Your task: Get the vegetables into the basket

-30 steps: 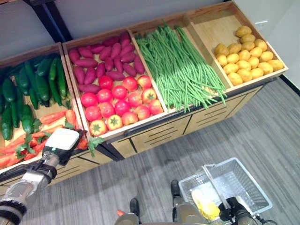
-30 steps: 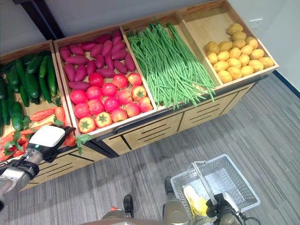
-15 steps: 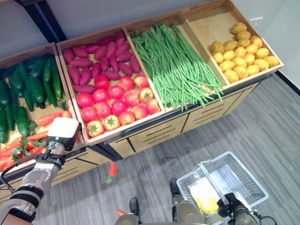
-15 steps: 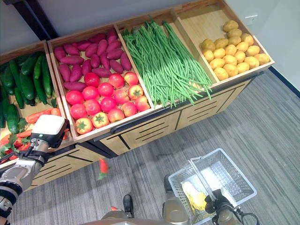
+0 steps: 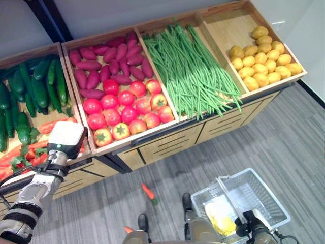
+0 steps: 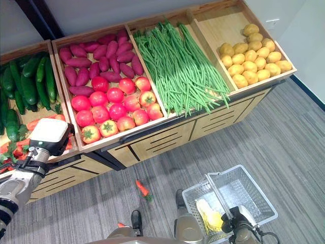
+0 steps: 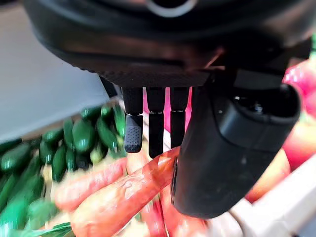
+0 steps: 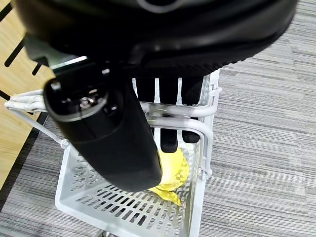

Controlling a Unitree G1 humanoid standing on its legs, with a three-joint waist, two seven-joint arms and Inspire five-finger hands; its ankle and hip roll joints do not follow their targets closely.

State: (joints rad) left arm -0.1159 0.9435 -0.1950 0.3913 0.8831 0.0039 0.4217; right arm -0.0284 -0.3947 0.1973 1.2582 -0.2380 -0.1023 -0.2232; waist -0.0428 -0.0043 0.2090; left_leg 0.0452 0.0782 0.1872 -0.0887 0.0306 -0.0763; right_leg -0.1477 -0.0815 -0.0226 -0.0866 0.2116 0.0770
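Observation:
My left hand [image 5: 65, 137] hovers over the carrots [image 5: 51, 126] in the leftmost bin, by its front edge. In the left wrist view its fingers [image 7: 155, 129] hang straight above a carrot [image 7: 118, 197], holding nothing. One small carrot [image 5: 148, 191] lies on the grey floor in front of the stand. My right hand [image 5: 252, 226] is shut on the handle [image 8: 177, 111] of a light grey plastic basket [image 5: 269, 195] at the lower right. A yellow and white plastic package lies inside the basket.
The wooden stand [image 5: 167, 145] holds cucumbers [image 5: 30, 91], purple sweet potatoes [image 5: 109, 63], tomatoes [image 5: 127, 109], green beans [image 5: 190, 68] and potatoes [image 5: 261, 61] in bins. Grey carpet [image 5: 284, 137] lies between the stand and the basket.
A carrot dropped off the bin's front edge, was falling half a second ago, and now lies on the floor. My left hand has lifted slightly over the carrots.

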